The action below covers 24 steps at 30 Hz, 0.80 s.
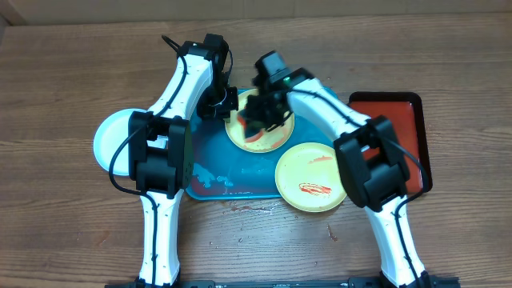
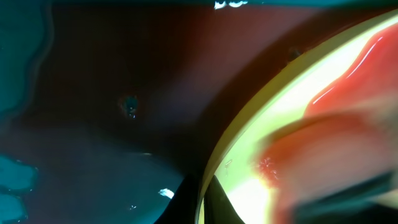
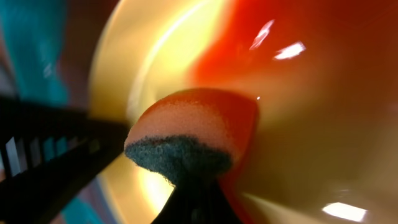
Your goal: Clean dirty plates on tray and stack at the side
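A yellow-green plate smeared with red sauce lies at the back of the turquoise tray. My left gripper is shut on its left rim; the left wrist view shows the fingers pinching the rim of the plate over the wet tray. My right gripper is shut on an orange sponge with a dark scrub side, pressed onto the plate. A second yellow-green plate with red sauce lies at the tray's front right. A pale blue-white plate lies on the table left of the tray.
A smaller red, black-rimmed tray lies on the wooden table at the right, partly under my right arm. Red stains and water patches mark the turquoise tray's front part.
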Available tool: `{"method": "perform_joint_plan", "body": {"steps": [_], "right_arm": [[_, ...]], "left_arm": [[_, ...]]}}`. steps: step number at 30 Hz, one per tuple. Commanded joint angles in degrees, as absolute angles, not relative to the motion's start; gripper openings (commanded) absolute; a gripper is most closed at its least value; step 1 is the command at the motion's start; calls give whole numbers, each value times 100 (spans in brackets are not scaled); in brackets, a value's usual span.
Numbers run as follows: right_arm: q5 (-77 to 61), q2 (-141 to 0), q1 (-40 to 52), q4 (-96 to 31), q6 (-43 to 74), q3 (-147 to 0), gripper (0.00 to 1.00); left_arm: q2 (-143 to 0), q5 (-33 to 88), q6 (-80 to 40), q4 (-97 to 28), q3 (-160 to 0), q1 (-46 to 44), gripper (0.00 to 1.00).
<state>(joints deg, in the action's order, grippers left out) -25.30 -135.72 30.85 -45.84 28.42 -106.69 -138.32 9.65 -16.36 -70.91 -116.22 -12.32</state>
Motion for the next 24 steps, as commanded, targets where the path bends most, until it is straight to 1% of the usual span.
{"method": "perform_joint_plan", "body": {"steps": [1, 6, 10, 18, 24], "right_arm": [[-3055, -13751, 3273, -4576, 3258, -10573, 4], [-3048, -13751, 3133, -4709, 3301, -10575, 4], [-2600, -13732, 2886, -5122, 3142, -10604, 4], [-602, -13697, 2585, -6410, 2650, -11142, 4], [582, -13697, 2681, -6702, 2477, -11378, 4]], "left_arm": [[-13874, 735, -1673, -7028, -11515, -1223, 4], [-13874, 740, -1675, -7024, -11515, -1221, 4], [-13874, 738, -1675, -7024, -11515, -1210, 4], [-13874, 729, -1671, -7065, -11515, -1170, 4], [-13874, 731, -1669, -7087, -11515, -1164, 4]]}}
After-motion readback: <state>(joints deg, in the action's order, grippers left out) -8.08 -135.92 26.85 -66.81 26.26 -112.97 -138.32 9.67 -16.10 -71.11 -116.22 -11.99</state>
